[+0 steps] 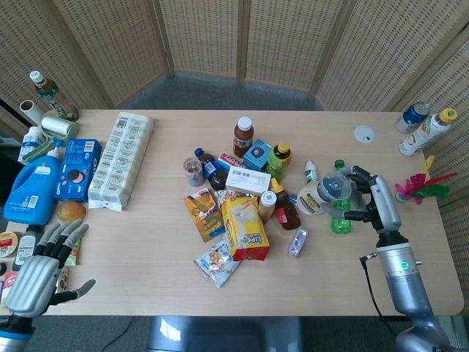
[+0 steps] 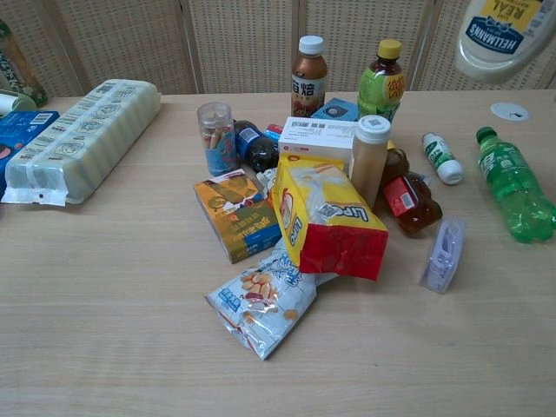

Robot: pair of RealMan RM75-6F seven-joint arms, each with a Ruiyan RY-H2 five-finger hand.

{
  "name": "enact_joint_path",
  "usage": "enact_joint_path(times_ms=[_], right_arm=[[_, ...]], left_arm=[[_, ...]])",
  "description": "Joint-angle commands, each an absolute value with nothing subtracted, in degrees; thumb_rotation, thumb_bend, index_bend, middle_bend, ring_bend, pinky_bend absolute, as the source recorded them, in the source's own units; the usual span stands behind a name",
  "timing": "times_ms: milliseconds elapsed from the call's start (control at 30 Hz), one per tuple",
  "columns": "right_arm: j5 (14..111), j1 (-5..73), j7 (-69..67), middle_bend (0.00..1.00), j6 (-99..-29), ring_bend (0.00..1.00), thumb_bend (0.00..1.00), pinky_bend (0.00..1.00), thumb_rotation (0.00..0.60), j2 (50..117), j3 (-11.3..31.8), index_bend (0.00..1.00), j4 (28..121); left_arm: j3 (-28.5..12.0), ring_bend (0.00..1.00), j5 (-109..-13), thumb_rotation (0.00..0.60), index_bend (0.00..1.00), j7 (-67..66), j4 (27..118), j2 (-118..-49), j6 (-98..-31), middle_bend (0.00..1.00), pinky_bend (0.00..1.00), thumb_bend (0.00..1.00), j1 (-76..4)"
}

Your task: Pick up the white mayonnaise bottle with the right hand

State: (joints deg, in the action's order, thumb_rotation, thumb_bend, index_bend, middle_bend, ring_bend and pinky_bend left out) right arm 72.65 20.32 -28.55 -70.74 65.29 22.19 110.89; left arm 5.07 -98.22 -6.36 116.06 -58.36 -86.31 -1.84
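Mayonnaise bottle (image 1: 320, 196) tilted, cap toward right hand (image 1: 376, 202); held aloft.

Light wooden table (image 1: 146, 242), woven wicker folding screen (image 1: 220, 37) along the far side, grey carpeted floor (image 1: 212, 92) between them, even daylight

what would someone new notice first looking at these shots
The white mayonnaise bottle, lifted off the table in the right hand at the right. Next, the heap of snacks and drinks mid-table around the yellow and red snack bag, and a green plastic bottle lying on its side.
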Motion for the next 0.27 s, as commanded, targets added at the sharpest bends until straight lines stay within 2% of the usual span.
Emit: enact_joint_path(times_ms=[33,267], right_arm=[[72.7,20.0,-29.2,1.00,-71.0,0.86,0.01,0.94,0.600,64.6,22.3,0.81,111.9],[73.2,19.5,-29.0,1.00,-71.8,0.86,0.02,0.94,0.600,63.5,21.7,0.81,113.3]], left_arm=[[5.4,0.00,-98.5,0.600,0.08,-5.8,115.7,-58.2,-86.8,0.04,0.00,0.22,-1.4],[5.7,0.00,-99.4,0.600,0.08,-4.9,115.1,-58.0,-87.6,0.04,0.00,0.22,-0.9]])
